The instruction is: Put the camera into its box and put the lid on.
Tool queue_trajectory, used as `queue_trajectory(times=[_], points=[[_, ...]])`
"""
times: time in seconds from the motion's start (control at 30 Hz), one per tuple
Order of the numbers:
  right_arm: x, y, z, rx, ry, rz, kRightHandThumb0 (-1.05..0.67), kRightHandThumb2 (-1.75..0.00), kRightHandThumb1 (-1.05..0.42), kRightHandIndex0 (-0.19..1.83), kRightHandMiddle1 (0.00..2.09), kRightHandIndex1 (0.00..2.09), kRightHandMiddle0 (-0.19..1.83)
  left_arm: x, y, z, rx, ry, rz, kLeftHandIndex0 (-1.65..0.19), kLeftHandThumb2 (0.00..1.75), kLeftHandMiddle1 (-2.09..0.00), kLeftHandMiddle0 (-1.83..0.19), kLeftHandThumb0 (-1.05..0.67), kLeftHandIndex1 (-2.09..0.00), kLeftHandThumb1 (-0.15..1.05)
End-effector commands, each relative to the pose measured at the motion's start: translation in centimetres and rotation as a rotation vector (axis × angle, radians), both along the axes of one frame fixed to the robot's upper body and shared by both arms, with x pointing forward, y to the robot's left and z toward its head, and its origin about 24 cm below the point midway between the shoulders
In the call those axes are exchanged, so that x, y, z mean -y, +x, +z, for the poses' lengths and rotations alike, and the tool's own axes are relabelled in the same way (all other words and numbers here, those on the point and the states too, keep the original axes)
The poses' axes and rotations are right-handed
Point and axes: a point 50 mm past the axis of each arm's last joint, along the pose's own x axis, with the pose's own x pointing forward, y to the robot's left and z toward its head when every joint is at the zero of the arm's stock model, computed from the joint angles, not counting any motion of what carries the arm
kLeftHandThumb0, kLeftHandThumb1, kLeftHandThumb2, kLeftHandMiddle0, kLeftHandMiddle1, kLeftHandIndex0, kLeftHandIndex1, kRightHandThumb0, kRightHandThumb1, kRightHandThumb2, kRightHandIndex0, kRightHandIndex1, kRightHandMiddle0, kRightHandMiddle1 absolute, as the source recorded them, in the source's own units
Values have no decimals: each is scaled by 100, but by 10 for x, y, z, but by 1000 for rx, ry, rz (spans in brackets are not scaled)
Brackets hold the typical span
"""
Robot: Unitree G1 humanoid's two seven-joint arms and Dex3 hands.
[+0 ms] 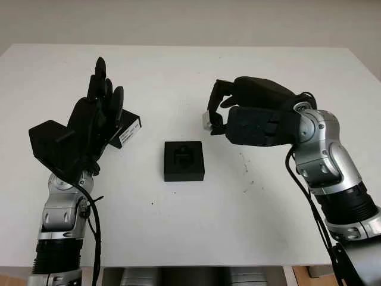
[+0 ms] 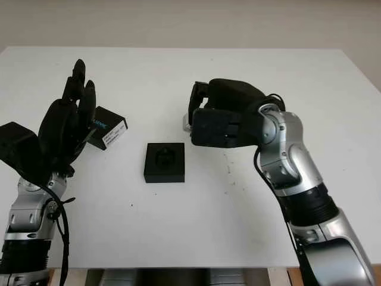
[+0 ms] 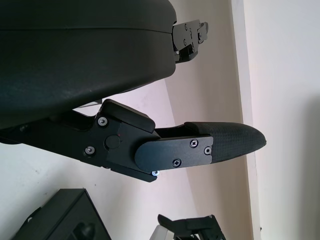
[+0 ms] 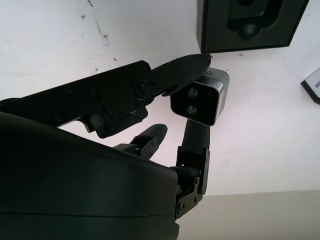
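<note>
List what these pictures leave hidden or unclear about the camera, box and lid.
- Lid: head views, partly covered by the open left hand; its full outline is hidden.
- Camera: right hand grips it; in the head views only a silver corner shows.
- Box: cut off by the edge in both wrist views.

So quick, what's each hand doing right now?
Left hand: open, raised beside the lid.
Right hand: holding the camera, near the box.
</note>
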Motion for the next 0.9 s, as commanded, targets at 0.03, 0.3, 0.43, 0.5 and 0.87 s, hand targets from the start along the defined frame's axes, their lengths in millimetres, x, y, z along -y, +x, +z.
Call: queue_trajectory(times=[0.03,0.3,0.43,0.5,0.87], points=[[-10,-2,16,33,-9,26,-44,-18,-105,57,167,38,36,4,0,5,17,6,-5,19,53,0,19,-85,0,105],[-24,-6,16,51,-88,63,-43,-15,-105,48,180,195,39,9,1,6,22,5,-10,19,55,0,19,-83,0,105],[-28,-7,13,30,-78,62,-42,-14,-105,38,186,183,39,11,2,7,24,2,-11,19,55,0,19,-82,0,105],[-29,-8,10,25,-64,66,-42,-13,-105,41,194,184,39,11,2,8,24,2,-12,19,54,0,19,-82,0,105],[-37,-14,4,13,-33,113,-41,-10,-105,23,209,179,42,14,2,8,29,-18,-11,19,55,0,19,-83,0,105]])
